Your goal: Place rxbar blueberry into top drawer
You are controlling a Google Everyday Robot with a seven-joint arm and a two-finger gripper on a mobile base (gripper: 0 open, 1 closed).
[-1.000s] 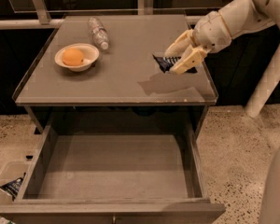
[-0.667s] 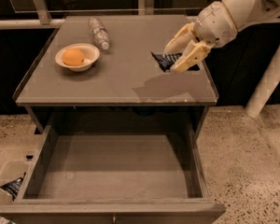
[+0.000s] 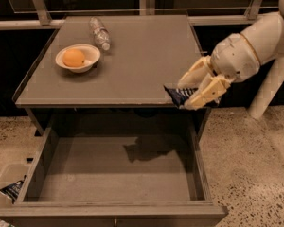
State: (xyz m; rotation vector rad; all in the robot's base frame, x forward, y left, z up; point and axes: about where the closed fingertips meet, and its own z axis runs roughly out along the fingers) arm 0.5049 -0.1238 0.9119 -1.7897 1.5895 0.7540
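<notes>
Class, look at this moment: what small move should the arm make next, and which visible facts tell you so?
Probably ease down and slightly left, into the open top drawer. The gripper, shut on the rxbar blueberry, hangs at the tabletop's front right corner, above the drawer's right rear, whose floor lies well below. Releasing here risks hitting the side wall.

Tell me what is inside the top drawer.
Nothing lies on the visible floor of the top drawer, only a shadow. Its back part is hidden under the tabletop. The gripper holds the rxbar blueberry by the tabletop's front right corner.
</notes>
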